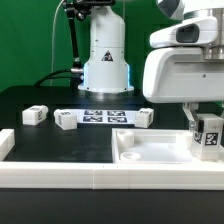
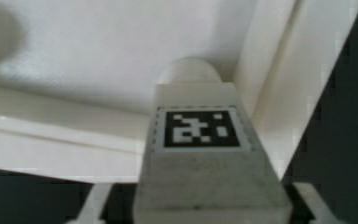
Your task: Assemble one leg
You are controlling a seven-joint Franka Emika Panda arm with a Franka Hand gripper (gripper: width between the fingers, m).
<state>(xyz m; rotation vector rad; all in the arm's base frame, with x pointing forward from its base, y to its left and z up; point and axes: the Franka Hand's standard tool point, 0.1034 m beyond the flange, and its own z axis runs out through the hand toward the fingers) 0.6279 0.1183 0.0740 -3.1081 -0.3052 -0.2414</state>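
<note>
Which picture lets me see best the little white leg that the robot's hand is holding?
The wrist view. The leg fills the picture, its black-and-white tag sharp, its tip near a corner of the white panel. In the exterior view the leg is small, though almost wholly in view, at that view's right edge.

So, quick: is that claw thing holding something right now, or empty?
Gripper: closed on the leg, held over the white panel.
</note>
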